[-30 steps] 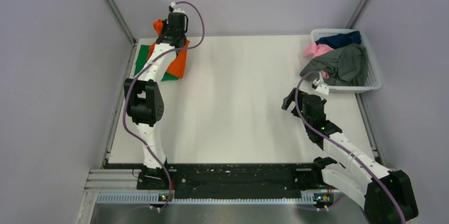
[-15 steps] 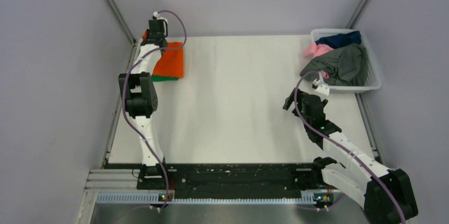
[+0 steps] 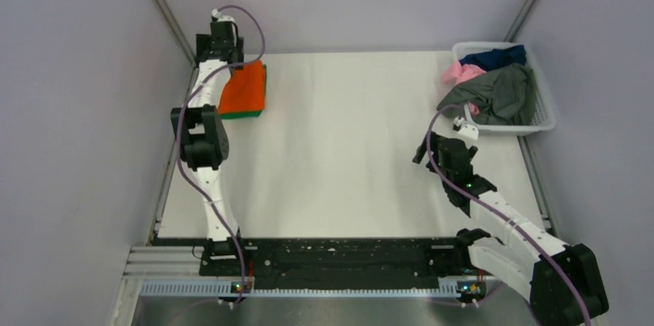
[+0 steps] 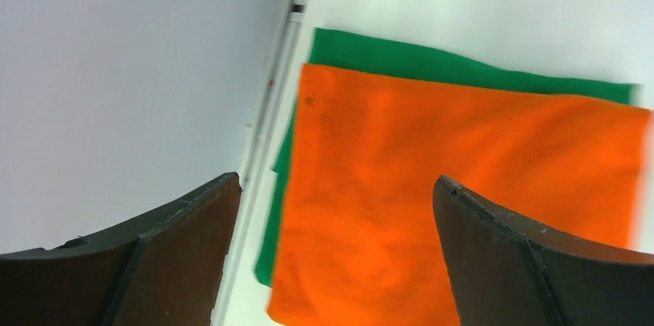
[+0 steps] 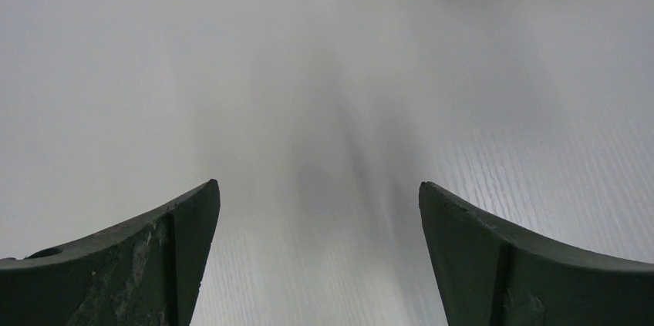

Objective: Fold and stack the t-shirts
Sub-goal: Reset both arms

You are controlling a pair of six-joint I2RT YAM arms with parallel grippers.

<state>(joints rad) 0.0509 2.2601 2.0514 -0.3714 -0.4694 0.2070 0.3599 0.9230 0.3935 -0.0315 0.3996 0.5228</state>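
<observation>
A folded orange t-shirt (image 3: 245, 89) (image 4: 463, 187) lies flat on a folded green t-shirt (image 3: 248, 115) (image 4: 401, 56) at the table's far left corner. Only a thin green edge shows around the orange. My left gripper (image 3: 218, 50) (image 4: 335, 187) hangs open above the stack's far left end, holding nothing. Grey (image 3: 497, 93), pink (image 3: 456, 73) and navy (image 3: 493, 56) t-shirts lie crumpled in the white basket (image 3: 543, 118) at the far right. My right gripper (image 3: 426, 146) (image 5: 318, 191) is open and empty over bare table, a little in front of the basket.
A metal frame rail (image 3: 173, 141) (image 4: 274, 87) runs along the table's left edge right beside the stack. Grey walls close in the left, back and right. The grey shirt spills over the basket's left rim toward the right arm (image 3: 493, 206).
My left gripper carried the orange shirt left and down, laid it flat on the green one, then let go and opened. The right arm barely moved.
</observation>
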